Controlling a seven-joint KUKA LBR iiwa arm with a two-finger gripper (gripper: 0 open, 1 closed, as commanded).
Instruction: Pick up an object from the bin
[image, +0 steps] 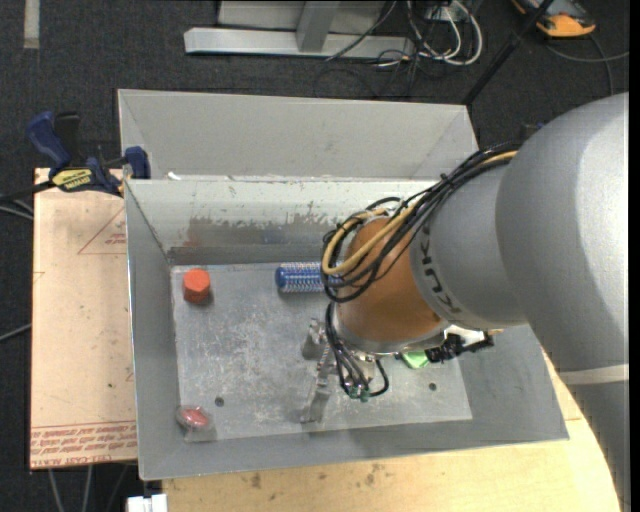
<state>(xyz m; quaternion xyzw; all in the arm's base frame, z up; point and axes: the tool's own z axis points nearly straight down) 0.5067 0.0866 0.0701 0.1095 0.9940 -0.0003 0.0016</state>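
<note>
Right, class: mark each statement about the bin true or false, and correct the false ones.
1. The orange block lies at the back left of the bin. True.
2. The blue cylinder lies in the front right corner. False: it lies by the back wall, just left of the arm.
3. A pink thing lies at the front left. True.
4. The orange block touches the pink thing. False: they lie well apart.

Black "KUKA" lettering (430, 283), partly hidden by cables (372, 232), on the grey arm (560, 220) beside its orange cover (385, 300).
</note>
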